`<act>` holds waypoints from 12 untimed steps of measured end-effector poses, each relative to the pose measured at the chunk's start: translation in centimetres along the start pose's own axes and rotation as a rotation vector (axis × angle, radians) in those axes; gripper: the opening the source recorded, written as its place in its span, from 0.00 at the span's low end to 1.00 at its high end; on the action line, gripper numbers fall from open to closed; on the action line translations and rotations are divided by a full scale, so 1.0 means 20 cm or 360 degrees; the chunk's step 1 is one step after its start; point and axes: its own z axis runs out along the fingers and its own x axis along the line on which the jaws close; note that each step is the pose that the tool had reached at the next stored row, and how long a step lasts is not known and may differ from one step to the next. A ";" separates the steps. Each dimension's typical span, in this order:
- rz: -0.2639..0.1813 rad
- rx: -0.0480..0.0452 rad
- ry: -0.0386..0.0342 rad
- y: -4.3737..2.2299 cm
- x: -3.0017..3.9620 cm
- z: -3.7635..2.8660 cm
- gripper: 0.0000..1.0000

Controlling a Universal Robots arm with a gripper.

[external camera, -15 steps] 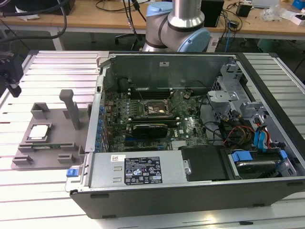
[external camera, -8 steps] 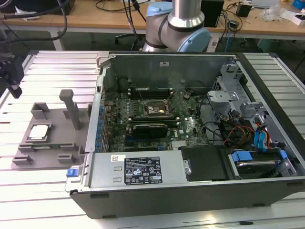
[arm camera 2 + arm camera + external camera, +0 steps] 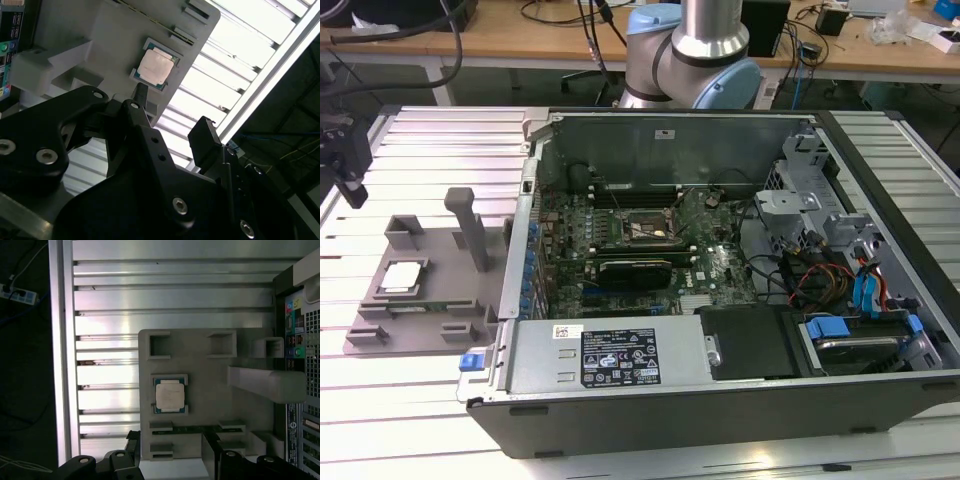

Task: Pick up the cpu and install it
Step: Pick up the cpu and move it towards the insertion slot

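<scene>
The cpu (image 3: pixel 402 277) is a small square chip with a silvery top plate. It lies flat in a recess of the grey plastic tray (image 3: pixel 440 300) at the exterior view's left, and shows in both wrist views (image 3: pixel 156 68) (image 3: pixel 169 395). My gripper (image 3: pixel 352 190) hangs above the slatted table beyond the tray's far left corner, apart from the chip. Its black fingers (image 3: pixel 141 95) stand open with nothing between them. The black socket frame (image 3: pixel 638 230) sits on the motherboard inside the open computer case.
The open computer case (image 3: pixel 720 380) fills the middle and the exterior view's right, with cables and drive bays at its right end. A tall grey post (image 3: pixel 470 228) and raised blocks stand on the tray. The slatted aluminium table (image 3: pixel 420 390) surrounds both.
</scene>
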 end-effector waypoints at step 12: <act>0.0000 0.0000 0.0000 0.001 0.001 0.020 0.60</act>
